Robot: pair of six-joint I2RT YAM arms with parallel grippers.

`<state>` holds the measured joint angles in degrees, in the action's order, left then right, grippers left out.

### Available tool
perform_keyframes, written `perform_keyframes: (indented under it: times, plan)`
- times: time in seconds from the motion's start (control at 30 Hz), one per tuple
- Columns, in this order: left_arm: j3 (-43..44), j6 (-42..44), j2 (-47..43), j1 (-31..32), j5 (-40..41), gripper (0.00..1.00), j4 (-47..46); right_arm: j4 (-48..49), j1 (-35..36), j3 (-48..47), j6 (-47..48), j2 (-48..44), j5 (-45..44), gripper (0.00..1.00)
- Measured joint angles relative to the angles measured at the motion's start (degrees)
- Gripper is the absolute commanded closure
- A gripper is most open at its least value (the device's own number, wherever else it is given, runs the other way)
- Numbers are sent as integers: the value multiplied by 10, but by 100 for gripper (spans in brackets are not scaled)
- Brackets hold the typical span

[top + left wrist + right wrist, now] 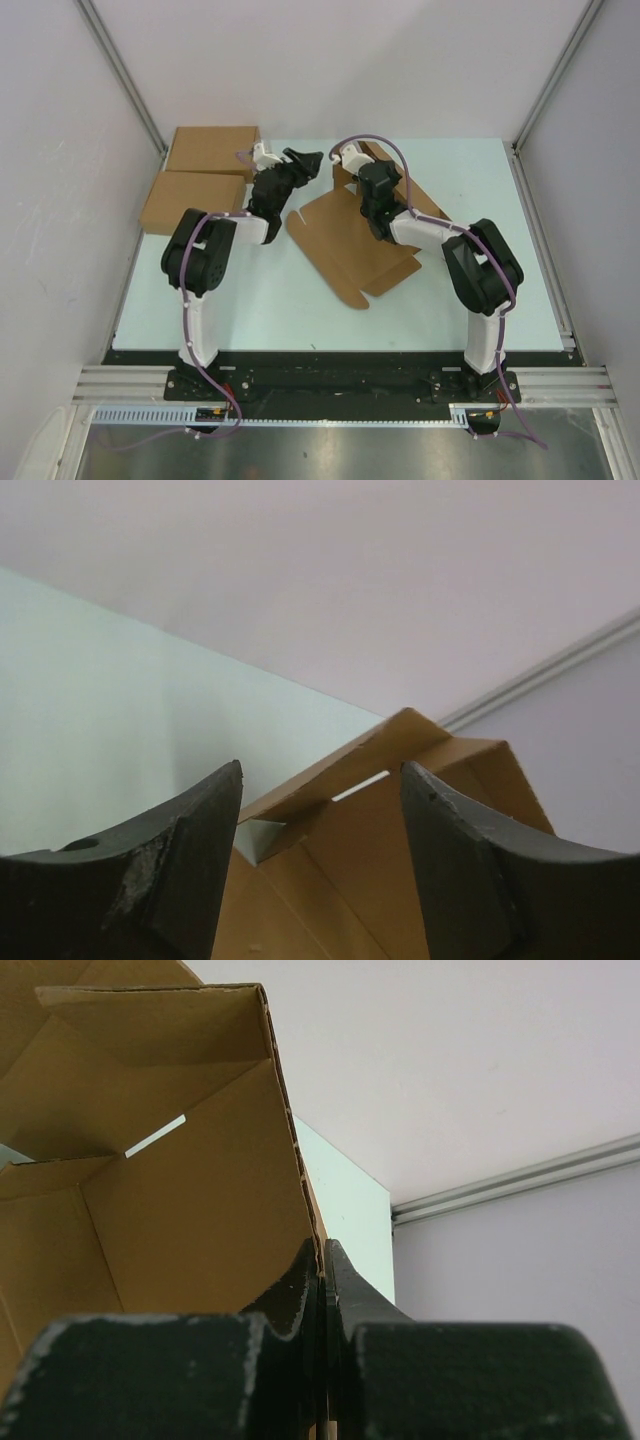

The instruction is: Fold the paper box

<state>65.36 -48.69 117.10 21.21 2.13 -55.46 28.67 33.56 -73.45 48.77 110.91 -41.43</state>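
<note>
The paper box (pixel 345 245) is a brown die-cut cardboard sheet lying partly flat in the middle of the table, with its far panels raised. My right gripper (pixel 323 1252) is shut on the edge of a raised wall (pixel 200 1210) of the box, and the folded flaps stand to its left. In the top view the right gripper (pixel 358 170) sits at the sheet's far end. My left gripper (pixel 322 772) is open, its dark fingers (pixel 190 850) apart with nothing between them. A raised corner of the box (pixel 400 735) stands just beyond its tips. From above, the left gripper (pixel 308 160) is just left of the raised part.
Two made-up brown flat boxes (pixel 212 150) (pixel 192 202) lie at the table's far left, close behind the left arm. Grey walls with metal rails (pixel 545 90) enclose the pale green table (pixel 480 180) on three sides.
</note>
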Motion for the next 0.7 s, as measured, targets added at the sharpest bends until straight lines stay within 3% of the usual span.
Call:
perform_keyframes:
  times: [0.27, 0.47, 0.7]
  plan:
    - [39, 88, 50, 1, -114, 0, -54, -1, 0, 0, -5, 0, 3, 100]
    - [108, 184, 76, -1, -162, 6, 17, -5, -3, 0, -13, -1, 12, 100]
    - [212, 317, 100, -1, -176, 19, 153, -14, -8, 0, -22, -6, 25, 100]
